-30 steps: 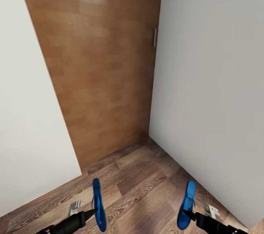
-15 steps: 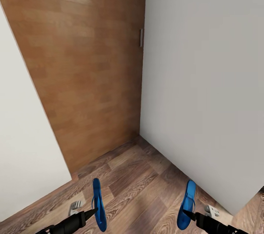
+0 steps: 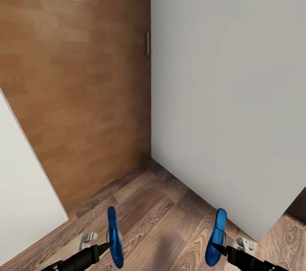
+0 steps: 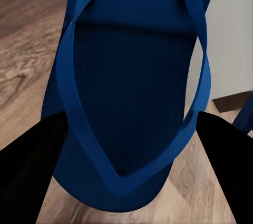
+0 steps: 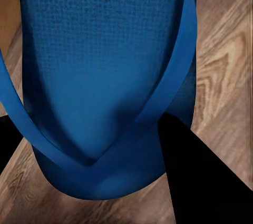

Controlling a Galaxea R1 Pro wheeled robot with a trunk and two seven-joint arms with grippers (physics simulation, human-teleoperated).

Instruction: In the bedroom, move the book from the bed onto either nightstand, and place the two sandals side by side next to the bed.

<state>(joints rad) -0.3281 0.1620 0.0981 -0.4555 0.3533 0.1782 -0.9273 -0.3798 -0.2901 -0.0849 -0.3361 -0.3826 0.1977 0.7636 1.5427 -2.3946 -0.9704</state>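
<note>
My left gripper (image 3: pixel 107 245) is shut on one blue sandal (image 3: pixel 114 237), held on edge above the wood floor at the lower left of the head view. My right gripper (image 3: pixel 216 246) is shut on the other blue sandal (image 3: pixel 216 237) at the lower right. The left wrist view has its sandal (image 4: pixel 132 92) close up, straps facing the camera, between dark fingers (image 4: pixel 29 161). In the right wrist view the second sandal (image 5: pixel 100 76) hangs over floor planks beside a dark finger (image 5: pixel 200 182). The bed, the book and the nightstands are out of view.
A brown wooden door (image 3: pixel 80 84) with a small grey handle (image 3: pixel 147 43) stands ahead. A white wall (image 3: pixel 229 92) runs along the right and ends at a corner at lower right. Another white wall (image 3: pixel 21 194) is at lower left. Wood-plank floor (image 3: pixel 157 220) lies between.
The whole head view has swung: the door, handle and right wall slid leftward in the picture, and the left wall has shrunk. Both grippers keep their sandals in the same pose.
</note>
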